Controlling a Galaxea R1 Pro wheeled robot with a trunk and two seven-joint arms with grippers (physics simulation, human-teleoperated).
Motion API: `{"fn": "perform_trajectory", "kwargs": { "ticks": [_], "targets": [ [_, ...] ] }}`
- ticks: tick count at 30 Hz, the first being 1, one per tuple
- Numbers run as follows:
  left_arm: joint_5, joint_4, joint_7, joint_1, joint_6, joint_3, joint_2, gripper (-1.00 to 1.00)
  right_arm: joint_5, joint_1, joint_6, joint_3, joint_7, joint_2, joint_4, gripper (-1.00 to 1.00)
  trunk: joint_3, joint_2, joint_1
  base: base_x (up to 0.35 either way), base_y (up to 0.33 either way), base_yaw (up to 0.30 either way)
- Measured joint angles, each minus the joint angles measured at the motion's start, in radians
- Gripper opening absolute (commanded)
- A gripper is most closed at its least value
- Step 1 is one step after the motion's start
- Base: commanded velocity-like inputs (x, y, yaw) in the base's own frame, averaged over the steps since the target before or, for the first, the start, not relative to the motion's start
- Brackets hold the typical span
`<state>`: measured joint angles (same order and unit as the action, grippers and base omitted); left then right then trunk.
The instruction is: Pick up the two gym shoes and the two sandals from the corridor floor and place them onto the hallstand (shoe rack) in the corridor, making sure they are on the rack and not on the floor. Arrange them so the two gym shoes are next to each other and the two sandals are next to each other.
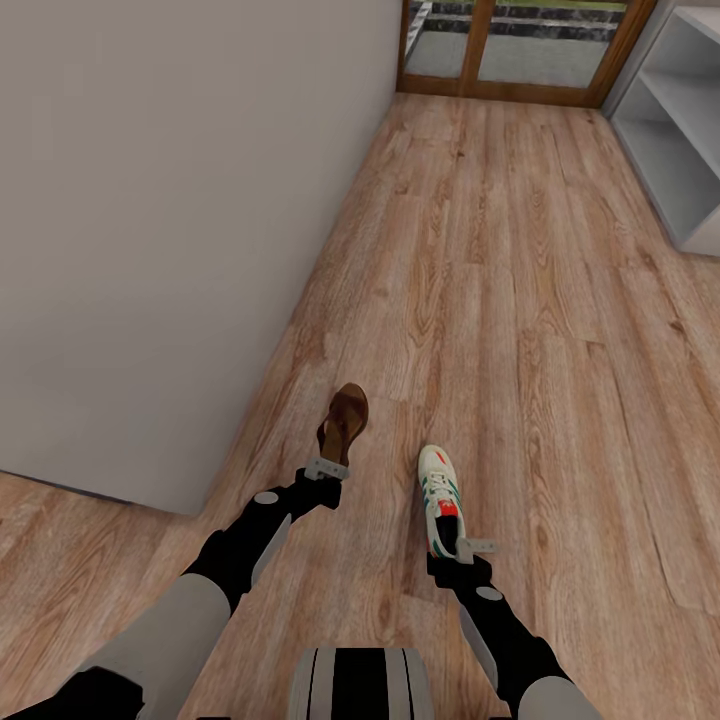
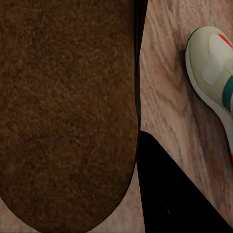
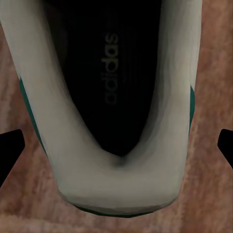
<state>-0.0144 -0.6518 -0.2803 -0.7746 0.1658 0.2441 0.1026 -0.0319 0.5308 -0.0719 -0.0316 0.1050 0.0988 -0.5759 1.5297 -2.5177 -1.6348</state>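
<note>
Head view: we see left gripper (image 1: 327, 468) at heel of sandal (image 1: 345, 419), right gripper (image 1: 474, 547) at heel of gym shoe (image 1: 440, 497), both over wood floor (image 1: 520, 330). Shoe rack (image 1: 680, 130) far right. We cannot tell either grip.

Left wrist view: sandal (image 2: 68, 111) close, gym shoe (image 2: 213, 73) beside.

Right wrist view: fingertips (image 3: 9, 150) spread, straddling shoe heel (image 3: 116, 184), not touching.

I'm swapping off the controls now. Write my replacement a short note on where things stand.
Left hand: at the heel of a brown sandal; grip unclear.
Right hand: at the heel of a gym shoe; fingers spread either side of it, open.
Both lie near the wall on the corridor floor. The hallstand is ahead on the right, its visible shelves bare.
Done: nothing racked. Left: all four shoes, paired.
</note>
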Motion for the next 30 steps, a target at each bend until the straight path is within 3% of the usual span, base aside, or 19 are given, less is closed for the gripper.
{"fn": "perform_trajectory", "kwargs": {
  "ticks": [16,17,30],
  "targets": [
    [-0.001,0.000,-0.002,0.000,0.000,0.000,-0.001,-1.00,0.000,0.000,0.001,0.000,-0.001,0.000,0.000,1.00,0.000,0.000,0.000,0.052,0.000,0.000],
    [0.000,0.000,-0.002,0.000,0.000,0.000,-0.001,-1.00,0.000,0.000,0.001,0.001,-0.001,0.000,0.000,-1.00,0.000,0.000,0.000,0.005,0.000,0.000],
    [-0.001,0.000,-0.006,0.003,-0.001,0.000,-0.005,-1.00,-0.001,0.000,0.001,0.000,-0.002,-0.002,0.001,-1.00,0.000,0.000,0.000,0.001,0.000,0.000]
  ]
}}
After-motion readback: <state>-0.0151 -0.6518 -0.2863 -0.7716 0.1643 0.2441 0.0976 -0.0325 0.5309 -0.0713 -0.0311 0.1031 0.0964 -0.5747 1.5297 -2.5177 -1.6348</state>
